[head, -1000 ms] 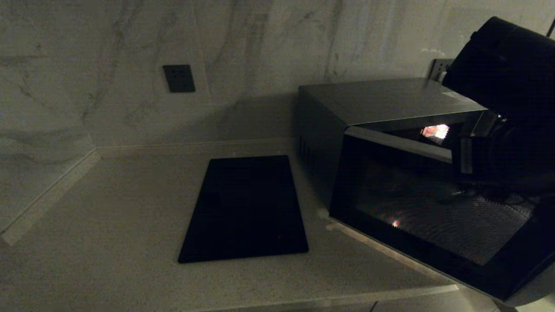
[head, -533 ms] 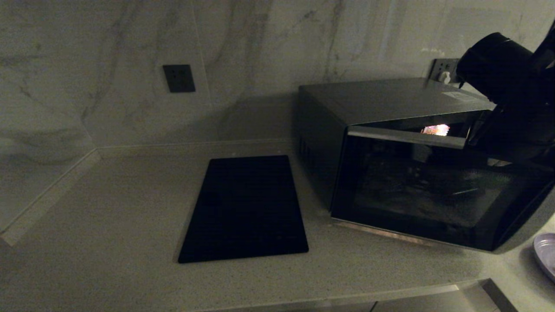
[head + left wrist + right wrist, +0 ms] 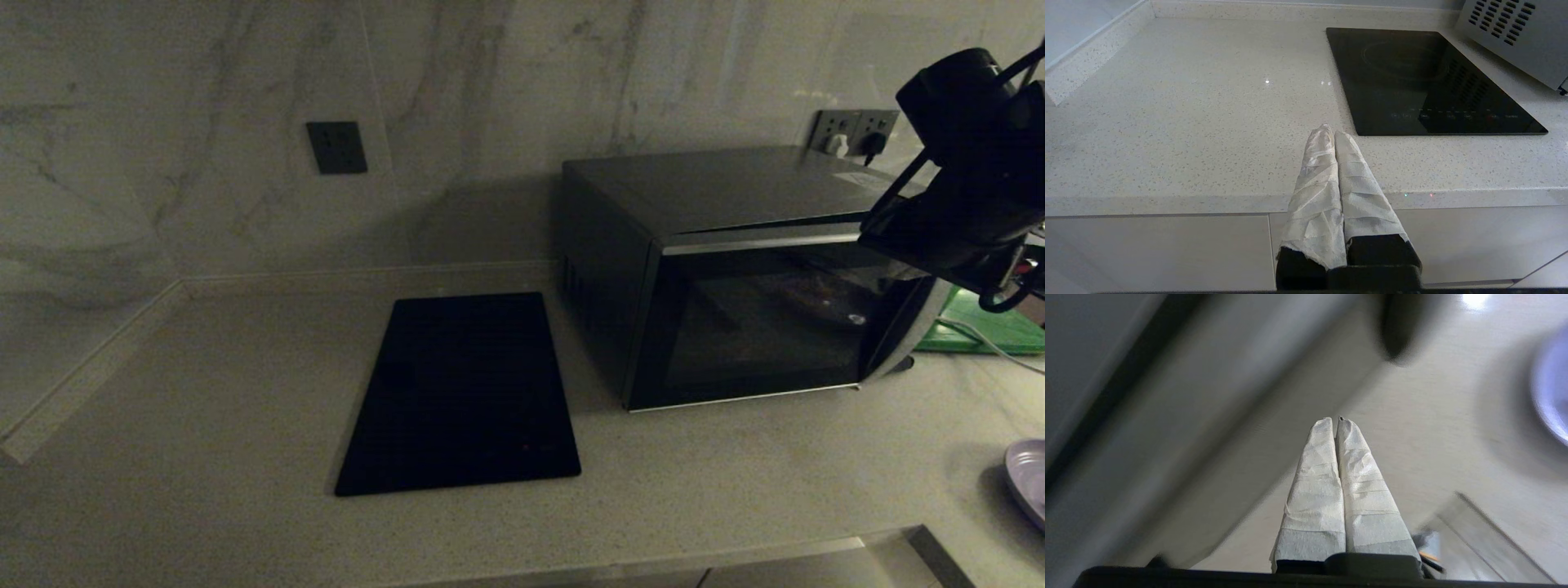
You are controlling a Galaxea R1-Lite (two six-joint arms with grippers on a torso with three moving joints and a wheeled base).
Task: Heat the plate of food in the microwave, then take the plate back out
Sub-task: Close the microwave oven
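Now, going from left to right, we see our left gripper [image 3: 1330, 132] parked at the near edge of the pale speckled stone counter [image 3: 204, 425], its cloth-wrapped fingers pressed together on nothing, with the flat black rectangular cooktop [image 3: 461, 392] at about one o'clock from it. Beyond the cooktop stands the boxy black-and-silver microwave [image 3: 735, 269], its dark glass door slightly ajar. Our right gripper [image 3: 1336, 421] hangs off the microwave's right front corner, fingers closed tight and empty; in the head view we make out only its dark arm [image 3: 971, 180] there.

The round pale lavender plate of food [image 3: 1027, 482] lies on the counter at the far right, only its rim in view, so we cannot see the food on it. From the right arm in the head view it sits at roughly five o'clock, low and nearer to us, well apart from the microwave. A green board [image 3: 980, 327] shows behind the microwave's right end.

We judge the right arm far the nearer to the plate; being round, the plate offers no long axis to line up with.
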